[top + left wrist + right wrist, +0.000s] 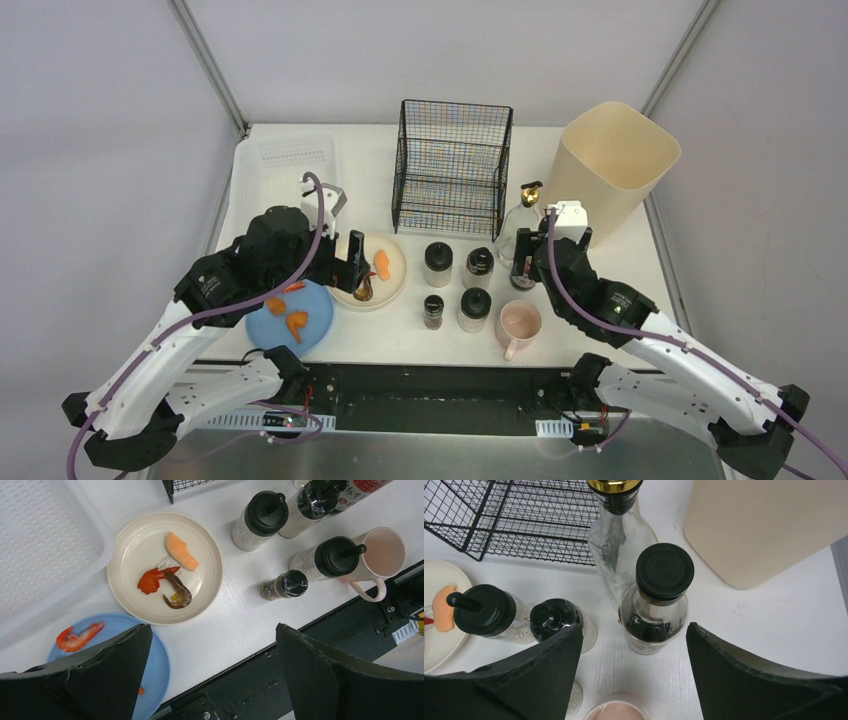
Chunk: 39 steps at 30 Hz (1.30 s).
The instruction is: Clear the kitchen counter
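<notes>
The kitchen counter (390, 332) holds a cream plate (396, 272) with food scraps, a blue plate (312, 322) with shrimp pieces, several black-lidded shakers (438, 263), a pink mug (519, 325), a clear gold-capped bottle (522, 210) and a dark sauce bottle (659, 605). My left gripper (212, 630) hangs open over the middle of the counter, between both plates, with nothing between its fingers. My right gripper (634, 629) is open just in front of the dark sauce bottle, with a gap showing at each finger. In the top view the right gripper (524, 264) hides most of that bottle.
A black wire basket (452, 165) stands at the back centre and a beige bin (610, 165) at the back right. A translucent white tray (285, 170) lies at the back left. The mug (616, 712) sits just below my right fingers, with a shaker (484, 610) to their left.
</notes>
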### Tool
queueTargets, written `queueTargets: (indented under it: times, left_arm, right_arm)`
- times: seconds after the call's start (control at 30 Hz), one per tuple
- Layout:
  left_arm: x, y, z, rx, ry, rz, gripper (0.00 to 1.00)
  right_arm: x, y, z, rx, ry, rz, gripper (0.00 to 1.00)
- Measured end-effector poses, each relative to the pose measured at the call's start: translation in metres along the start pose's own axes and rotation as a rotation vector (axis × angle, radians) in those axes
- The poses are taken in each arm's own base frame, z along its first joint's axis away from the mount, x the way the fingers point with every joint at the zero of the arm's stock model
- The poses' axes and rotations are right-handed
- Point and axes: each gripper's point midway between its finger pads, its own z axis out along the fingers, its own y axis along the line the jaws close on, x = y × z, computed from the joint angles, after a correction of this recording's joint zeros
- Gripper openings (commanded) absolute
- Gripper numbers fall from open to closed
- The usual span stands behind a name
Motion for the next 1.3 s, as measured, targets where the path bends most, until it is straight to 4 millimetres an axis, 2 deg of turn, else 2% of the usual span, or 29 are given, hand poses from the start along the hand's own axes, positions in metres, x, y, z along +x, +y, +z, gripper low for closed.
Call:
queueTargets:
  times: [0.33, 0.7, 0.87, 1.13, 1.3]
  left_arm:
    - [0.000, 0.001, -0.004, 0.006, -0.019, -0.003, 1.00]
    - [0.001, -0.001, -0.001, 0.014, -0.022, -0.004, 1.00]
    - [0.000, -0.001, 0.000, 0.016, -0.023, -0.004, 1.00]
    - [0.001, -0.003, 0.000, 0.022, -0.019, -0.004, 1.00]
    - [0.001, -0.003, 0.000, 0.022, -0.019, -0.004, 1.00]
  right_arm:
    - [-0.011, -0.004, 0.017, 0.036, -0.063, 0.009, 0.74]
    - [-0.004, -0.015, 0.031, 0.081, -0.090, 0.027, 0.65]
    - [-0.002, -0.017, 0.033, 0.083, -0.109, 0.032, 0.64]
    - [-0.013, -0.020, 0.036, 0.092, -0.150, 0.034, 0.61]
    - [-0.011, -0.023, 0.039, 0.096, -0.149, 0.031, 0.55]
